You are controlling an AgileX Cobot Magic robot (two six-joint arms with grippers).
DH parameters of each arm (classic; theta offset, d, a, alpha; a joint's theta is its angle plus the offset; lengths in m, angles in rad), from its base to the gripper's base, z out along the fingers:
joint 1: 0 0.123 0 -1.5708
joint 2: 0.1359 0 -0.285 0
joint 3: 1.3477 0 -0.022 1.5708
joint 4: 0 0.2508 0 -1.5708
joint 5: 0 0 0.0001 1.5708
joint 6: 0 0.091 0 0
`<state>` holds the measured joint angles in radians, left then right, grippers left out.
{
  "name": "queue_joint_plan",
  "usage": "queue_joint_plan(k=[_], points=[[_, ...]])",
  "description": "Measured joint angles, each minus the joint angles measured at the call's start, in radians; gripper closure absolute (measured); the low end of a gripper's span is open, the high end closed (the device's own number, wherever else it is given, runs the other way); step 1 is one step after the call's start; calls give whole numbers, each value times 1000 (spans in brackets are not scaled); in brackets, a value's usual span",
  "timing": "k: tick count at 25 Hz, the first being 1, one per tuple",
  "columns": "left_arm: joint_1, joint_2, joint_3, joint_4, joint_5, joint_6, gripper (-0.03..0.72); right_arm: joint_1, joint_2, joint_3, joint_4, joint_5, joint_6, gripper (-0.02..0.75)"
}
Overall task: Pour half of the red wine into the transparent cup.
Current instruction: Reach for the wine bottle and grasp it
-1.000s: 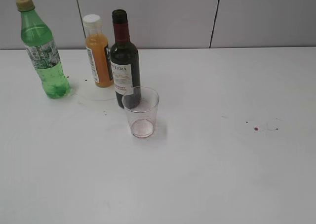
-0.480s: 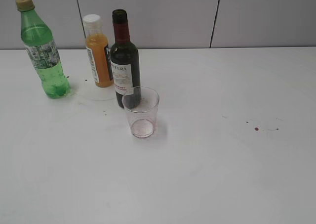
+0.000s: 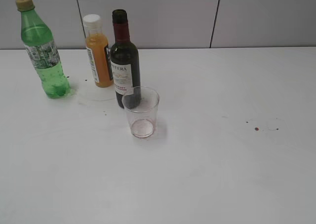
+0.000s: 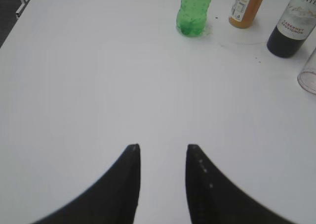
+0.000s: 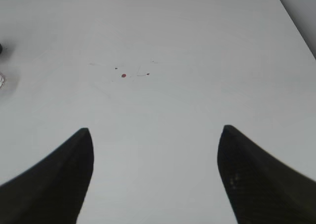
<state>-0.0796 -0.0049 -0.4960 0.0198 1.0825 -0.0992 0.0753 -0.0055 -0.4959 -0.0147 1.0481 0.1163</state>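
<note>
1. We saw the left end effector (image 4: pixel 162 177) released, its fingers a narrow gap apart and holding nothing, hovering over bare table (image 4: pixel 98 85).
2. Ahead of it and slightly right stood the green soda bottle (image 4: pixel 194 11), then further right the orange juice bottle (image 4: pixel 245 6).
3. The red wine (image 4: pixel 292 23) stood upright ahead and far to the right of the left end effector, long axis vertical, well apart from it.
4. The transparent cup (image 4: pixel 308 73) sat just in front of the wine bottle, nearer to us and at the frame's right edge; we could not tell whether the two touched.
5. We saw the right end effector (image 5: pixel 155 177) released and wide, empty; the cup and bottle lay ahead and far to its left, barely showing at the frame's left edge.
6. We judged the left arm nearer to the wine. Room was open on the bottle's right side, while the juice bottle crowded its left.
7. No table edge lay near the bottle or cup.
</note>
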Motion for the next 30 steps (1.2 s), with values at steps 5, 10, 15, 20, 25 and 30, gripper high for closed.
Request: queue_joint_plan(k=[5,10,15,20,25,30], points=[[0,0,0,0,0,0,451,0,0,0,0,0,-1,148],[0,0,0,0,0,0,451,0,0,0,1,0,0,147],[0,0,0,0,0,0,451,0,0,0,1,0,1,147],[0,0,0,0,0,0,451,0,0,0,1,0,1,147],[0,0,0,0,0,0,270,0,0,0,1,0,-1,148],[0,0,0,0,0,0,27,0,0,0,1,0,0,148]])
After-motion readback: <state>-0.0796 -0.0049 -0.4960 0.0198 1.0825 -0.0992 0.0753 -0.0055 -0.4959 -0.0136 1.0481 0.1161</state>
